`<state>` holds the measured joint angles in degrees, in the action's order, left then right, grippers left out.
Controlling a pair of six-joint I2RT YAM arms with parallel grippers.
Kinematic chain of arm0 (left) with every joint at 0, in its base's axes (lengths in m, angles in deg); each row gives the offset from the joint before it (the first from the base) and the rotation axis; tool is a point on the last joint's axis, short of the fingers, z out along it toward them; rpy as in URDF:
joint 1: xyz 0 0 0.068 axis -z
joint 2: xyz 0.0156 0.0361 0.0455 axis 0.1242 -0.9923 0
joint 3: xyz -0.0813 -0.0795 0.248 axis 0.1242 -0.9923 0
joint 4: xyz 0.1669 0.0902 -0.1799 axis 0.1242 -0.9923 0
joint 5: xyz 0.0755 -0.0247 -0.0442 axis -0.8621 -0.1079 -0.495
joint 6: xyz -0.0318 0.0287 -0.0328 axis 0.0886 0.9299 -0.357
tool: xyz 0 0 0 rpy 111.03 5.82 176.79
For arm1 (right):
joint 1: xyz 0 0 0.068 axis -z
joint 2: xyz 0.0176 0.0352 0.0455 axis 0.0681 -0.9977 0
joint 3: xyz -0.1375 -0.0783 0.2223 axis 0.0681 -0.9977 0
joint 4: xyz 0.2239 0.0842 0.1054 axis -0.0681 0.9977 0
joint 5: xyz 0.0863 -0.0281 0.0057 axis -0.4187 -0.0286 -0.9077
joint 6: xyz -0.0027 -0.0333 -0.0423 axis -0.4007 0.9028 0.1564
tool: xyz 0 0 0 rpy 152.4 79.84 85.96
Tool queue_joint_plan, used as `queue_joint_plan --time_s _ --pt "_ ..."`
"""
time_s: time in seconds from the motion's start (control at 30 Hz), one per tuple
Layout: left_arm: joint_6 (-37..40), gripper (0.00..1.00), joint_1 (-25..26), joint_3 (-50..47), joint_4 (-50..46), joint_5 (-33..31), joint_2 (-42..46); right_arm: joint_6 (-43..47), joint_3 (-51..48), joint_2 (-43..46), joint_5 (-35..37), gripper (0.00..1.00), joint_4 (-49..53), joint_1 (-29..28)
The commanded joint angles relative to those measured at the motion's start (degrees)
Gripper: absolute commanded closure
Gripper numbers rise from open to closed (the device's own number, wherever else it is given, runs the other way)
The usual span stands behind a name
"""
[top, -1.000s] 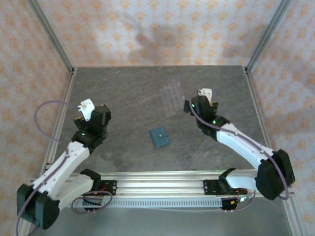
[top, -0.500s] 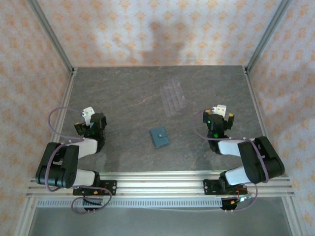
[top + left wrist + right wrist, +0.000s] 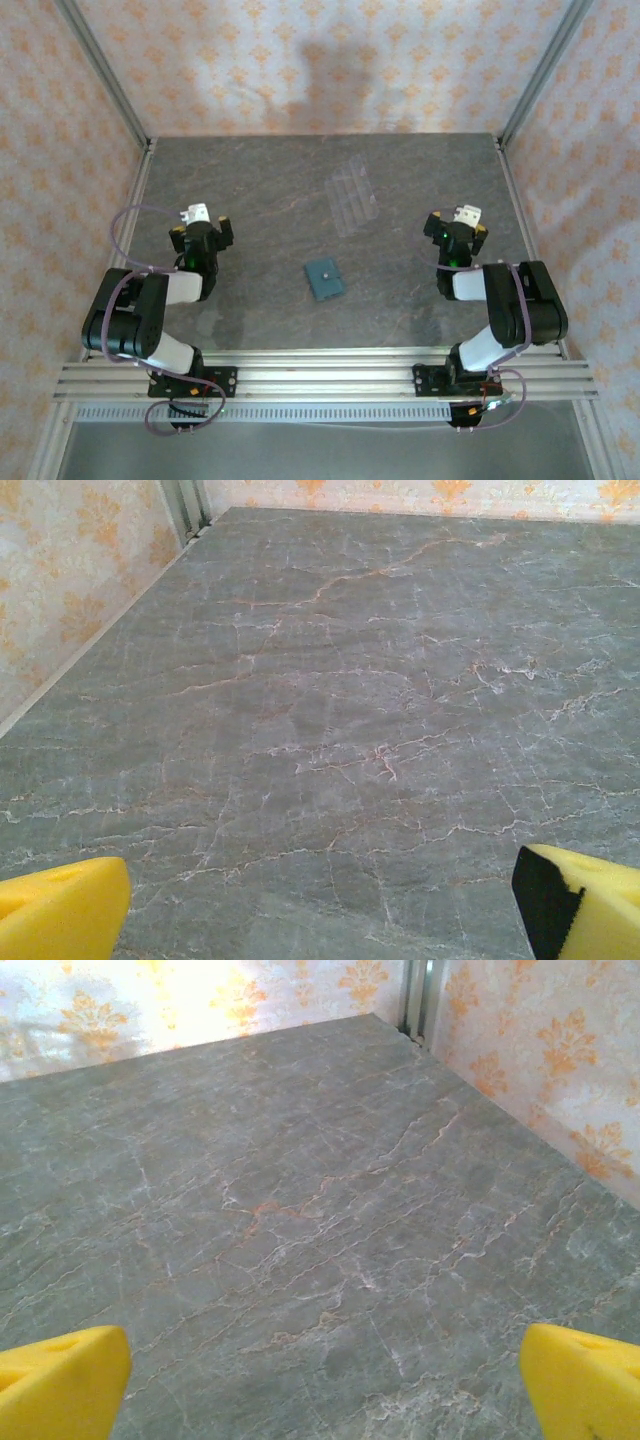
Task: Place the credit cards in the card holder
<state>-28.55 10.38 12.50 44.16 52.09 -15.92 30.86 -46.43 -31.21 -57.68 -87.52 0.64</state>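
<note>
Grey veined tabletop (image 3: 260,190), orange-patterned walls (image 3: 200,60); left gripper (image 3: 202,230), right gripper (image 3: 459,231) both spread wide, empty.

No text, label, brand or number can be read anywhere (wall print (image 3: 300,60) is seen as ornament, not lettering).

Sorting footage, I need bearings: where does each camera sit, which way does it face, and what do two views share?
Top: above, behind the arm bases, looking down on the table; both arms, left gripper, right gripper, wallet mid-table.
Left wrist: low, facing the far-left corner; own yellow fingers at bottom.
Right wrist: low, facing the far-right corner; own yellow fingers at bottom.
Shared: wrist views both show grey table, patterned wall.
</note>
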Motion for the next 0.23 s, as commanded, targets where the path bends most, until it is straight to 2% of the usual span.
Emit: queue_joint_plan --time_s 0.0,0.07,0.2 --pt "2.0 0.0 0.1 1.6 -1.2 3.0 0.4 -1.4 0.0 -0.1 -0.6 0.01 0.5 0.4" --pt "3.5 0.0 -0.2 1.6 -0.9 7.4 -0.1 -1.2 -0.2 -0.2 -0.7 0.01 -0.1 0.4" --pt "3.4 0.0 -0.5 1.5 -0.7 8.0 0.0 -0.7 0.1 -0.1 -0.9 0.01 0.6 0.2"
